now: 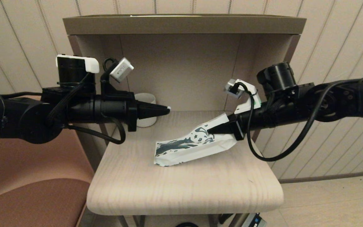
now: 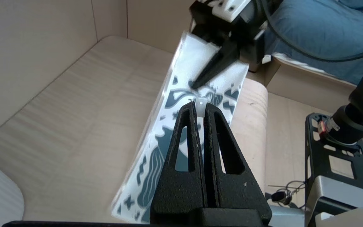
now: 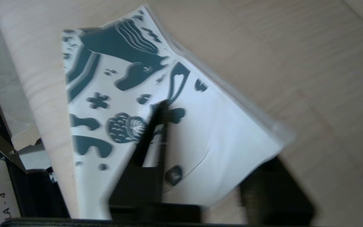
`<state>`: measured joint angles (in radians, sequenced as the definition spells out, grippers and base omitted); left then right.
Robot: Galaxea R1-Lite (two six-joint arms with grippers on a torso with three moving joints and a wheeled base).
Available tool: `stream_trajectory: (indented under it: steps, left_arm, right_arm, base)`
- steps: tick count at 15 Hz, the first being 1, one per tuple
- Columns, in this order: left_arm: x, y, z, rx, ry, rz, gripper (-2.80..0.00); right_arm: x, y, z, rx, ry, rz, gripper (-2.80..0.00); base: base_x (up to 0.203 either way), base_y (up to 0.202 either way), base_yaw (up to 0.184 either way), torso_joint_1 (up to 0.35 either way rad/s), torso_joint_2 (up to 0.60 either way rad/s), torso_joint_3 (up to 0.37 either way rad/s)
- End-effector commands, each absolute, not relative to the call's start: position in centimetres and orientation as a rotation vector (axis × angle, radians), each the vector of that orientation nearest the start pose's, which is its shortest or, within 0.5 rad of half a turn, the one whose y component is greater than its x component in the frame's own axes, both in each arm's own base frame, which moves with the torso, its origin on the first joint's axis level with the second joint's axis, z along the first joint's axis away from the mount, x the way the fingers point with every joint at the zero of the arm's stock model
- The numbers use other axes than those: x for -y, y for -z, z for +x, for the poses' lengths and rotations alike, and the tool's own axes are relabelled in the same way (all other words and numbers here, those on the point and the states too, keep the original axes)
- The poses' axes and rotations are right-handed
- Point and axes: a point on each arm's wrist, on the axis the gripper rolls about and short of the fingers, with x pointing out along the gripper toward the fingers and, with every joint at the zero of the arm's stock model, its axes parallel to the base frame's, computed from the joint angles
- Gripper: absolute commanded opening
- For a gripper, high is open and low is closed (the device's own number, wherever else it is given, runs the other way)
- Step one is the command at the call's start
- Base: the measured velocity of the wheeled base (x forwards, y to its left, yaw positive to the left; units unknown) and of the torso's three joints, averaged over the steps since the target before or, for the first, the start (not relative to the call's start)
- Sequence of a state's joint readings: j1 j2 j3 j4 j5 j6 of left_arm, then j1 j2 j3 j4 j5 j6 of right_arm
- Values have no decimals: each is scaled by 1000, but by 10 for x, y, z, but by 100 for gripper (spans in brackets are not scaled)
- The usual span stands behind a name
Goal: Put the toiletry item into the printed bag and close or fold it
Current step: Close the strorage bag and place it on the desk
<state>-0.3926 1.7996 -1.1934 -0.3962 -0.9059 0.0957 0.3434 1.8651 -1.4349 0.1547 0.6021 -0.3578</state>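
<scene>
Pale wood-grain shelf (image 1: 168, 189), printed bag (image 1: 181, 149) resting one end on it, white ribbed mug (image 1: 145, 98) at back

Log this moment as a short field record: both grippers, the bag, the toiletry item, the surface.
left gripper: raised over the shelf, shut on the toiletry item, a small white piece showing at its fingertips
right gripper: shut on the printed bag, holding one end up
printed bag: tilted, far end resting on the wooden shelf
toiletry item: not yet in the bag
white mug: behind the left gripper, at the back of the shelf
</scene>
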Motion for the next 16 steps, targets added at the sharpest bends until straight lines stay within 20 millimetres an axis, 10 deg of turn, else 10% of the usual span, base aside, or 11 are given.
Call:
stream_trajectory:
  steps: [1,10,12,13,15,16]
  left_arm:
    - [149,-235,313,-155,1308,24,-280]
    - [149,-234,313,-155,1309,26,-280]
    - [149,-235,313,-154,1309,26,-280]
    - [149,-235,313,-153,1309,26,-280]
    - [149,-235,313,-153,1309,26,-280]
    - [149,-235,313,-154,1309,26,-280]
  right_arm:
    - [-128,-223,342,-443,-997,-236,-280]
    - [-99,-245,344,-394,-912,-211,-280]
    - [-101,-238,346,-413,-911,-202,0]
    - [-102,-239,347,-410,-916,-204,0]
    - [-103,-241,348,-402,-917,-201,-280]
    - [-102,-242,348,-401,-913,-202,-280]
  base:
    - [0,0,0,0,0,0]
    - [0,0,0,0,0,0]
    - [0,0,0,0,0,0]
    - [0,0,0,0,0,0]
    - [0,0,0,0,0,0]
    - [0,0,0,0,0,0]
